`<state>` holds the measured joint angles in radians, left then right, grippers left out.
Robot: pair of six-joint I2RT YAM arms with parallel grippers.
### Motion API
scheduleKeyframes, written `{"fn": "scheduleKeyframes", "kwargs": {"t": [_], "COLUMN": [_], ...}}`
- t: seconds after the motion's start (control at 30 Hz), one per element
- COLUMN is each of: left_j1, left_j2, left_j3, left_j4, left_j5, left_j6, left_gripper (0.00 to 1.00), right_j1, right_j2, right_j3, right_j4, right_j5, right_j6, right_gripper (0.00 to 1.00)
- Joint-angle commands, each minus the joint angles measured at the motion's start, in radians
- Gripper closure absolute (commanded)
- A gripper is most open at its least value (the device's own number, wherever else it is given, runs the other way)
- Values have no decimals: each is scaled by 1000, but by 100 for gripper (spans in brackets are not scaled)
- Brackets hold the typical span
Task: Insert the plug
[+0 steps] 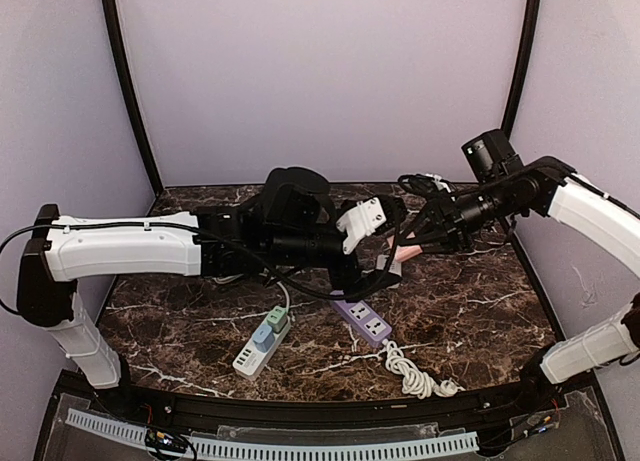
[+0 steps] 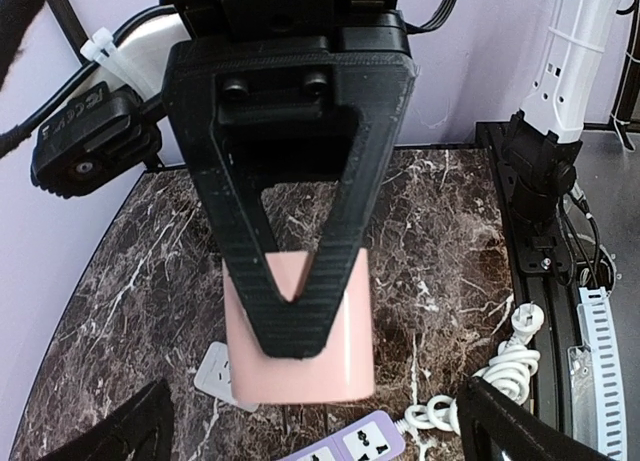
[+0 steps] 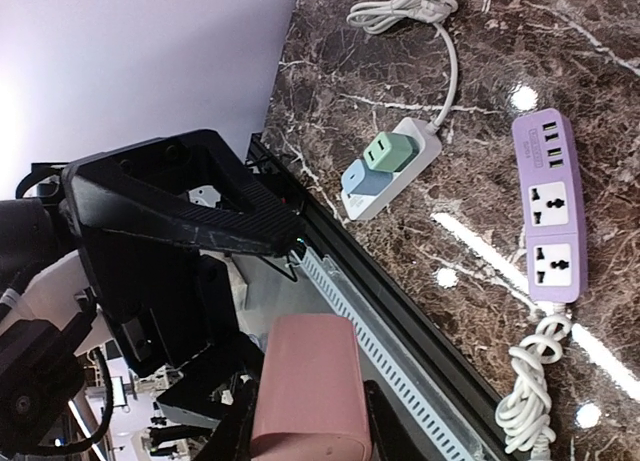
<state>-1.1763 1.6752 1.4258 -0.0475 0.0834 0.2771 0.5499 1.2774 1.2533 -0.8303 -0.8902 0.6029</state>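
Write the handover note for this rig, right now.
Left gripper open, its fingers either side of the pink plug, not gripping.
Right gripper shut on the pink plug, above the table.
Purple power strip lies flat, both sockets empty.
Done: plug picked up.
To do: clear the left gripper, bring the plug down to a free socket, likely on the purple strip, and press it in.

Tabletop [image 1: 480, 301] is being shown in dk brown marble w/ white veining. Plug [image 3: 305, 381], at 6 o'clock in rt wrist view, is being shown in plain pink. Purple strip [image 1: 362, 319], at 5 o'clock of table ctr, is being seen w/ white socket faces & white cord [image 1: 415, 376]. White strip [image 1: 247, 361], at 7 o'clock, is being topped by green adapter [image 1: 277, 318] & blue adapter [image 1: 263, 333]. Walls [image 1: 320, 71] are being shown pale lilac.
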Motion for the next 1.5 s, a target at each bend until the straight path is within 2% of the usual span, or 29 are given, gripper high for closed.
{"fn": "scheduleKeyframes", "kwargs": {"t": [0.0, 0.37, 0.83, 1.03, 1.47], "left_j1": [0, 0, 7, 33, 102], "left_j2": [-83, -203, -367, -403, -536], "left_j3": [-27, -120, -237, -247, -316], "left_j4": [-73, -121, -237, -322, -494], "left_j5": [-35, -150, -330, -400, -507], "left_j6": [-24, -80, -141, -216, -524], "left_gripper": [1, 1, 1, 1, 1], "right_j1": [2, 4, 51, 128, 222], "right_j2": [30, 115, 241, 323, 478], "right_j3": [69, 164, 224, 271, 346], "right_j4": [-85, -172, -179, -187, -189], "right_j5": [94, 237, 343, 391, 430], "right_j6": [-106, -263, -327, -328, -326], "right_gripper": [100, 100, 100, 100, 100]}}
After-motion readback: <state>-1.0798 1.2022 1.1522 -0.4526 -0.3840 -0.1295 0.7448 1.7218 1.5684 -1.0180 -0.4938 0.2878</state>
